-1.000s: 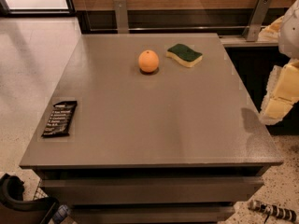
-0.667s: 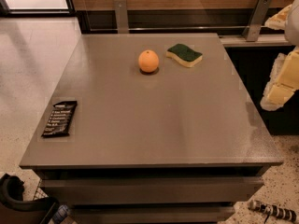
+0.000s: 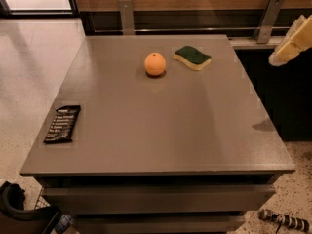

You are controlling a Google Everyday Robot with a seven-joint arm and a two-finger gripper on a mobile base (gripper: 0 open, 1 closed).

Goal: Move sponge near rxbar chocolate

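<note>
Camera view, looking down on one grey table. We count three items on its top. One sponge (green face up, pale foam below) lies near the far edge, right of centre. One orange sits just beside it on the left, not touching. One rxbar chocolate lies flat near the left edge toward the front, well apart from both. One gripper hangs at the right edge of the view, beyond the table's far right corner. Its fingers are apart. Two metal brackets stand behind the table.
</note>
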